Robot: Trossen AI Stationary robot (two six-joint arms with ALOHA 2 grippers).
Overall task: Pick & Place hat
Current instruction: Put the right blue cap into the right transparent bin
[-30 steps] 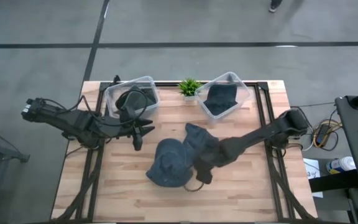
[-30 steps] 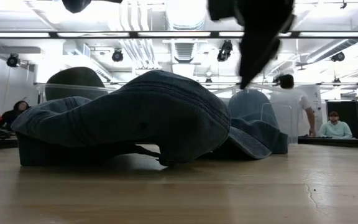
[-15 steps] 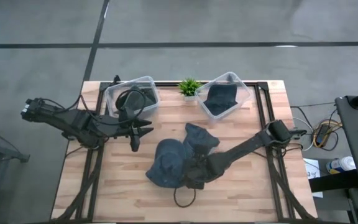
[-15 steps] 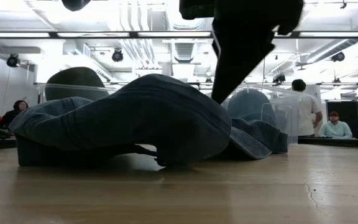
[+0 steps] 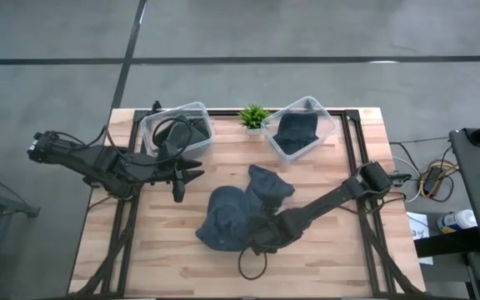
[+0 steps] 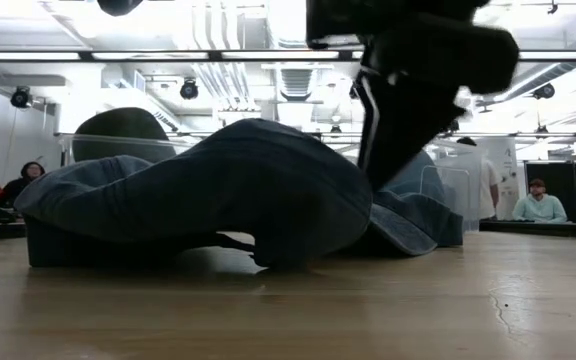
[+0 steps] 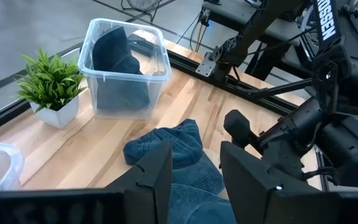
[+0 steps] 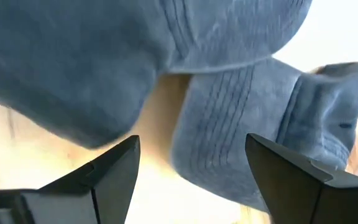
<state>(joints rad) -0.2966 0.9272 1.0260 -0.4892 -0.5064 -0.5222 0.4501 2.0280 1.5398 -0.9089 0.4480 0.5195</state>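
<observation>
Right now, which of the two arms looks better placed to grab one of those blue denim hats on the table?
The right one, probably. The right gripper is down at the denim hats, fingers open around a brim in its wrist view. The left gripper hovers open near the left bin, apart from the hats.

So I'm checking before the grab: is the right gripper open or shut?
Open. In the right wrist view the right gripper's fingers stand wide apart above the blue hats.

A small green plant (image 5: 254, 116) stands at the table's (image 5: 340, 250) far edge, between two clear bins (image 5: 176, 129) (image 5: 300, 126). People (image 6: 539, 200) sit in the room behind.
</observation>
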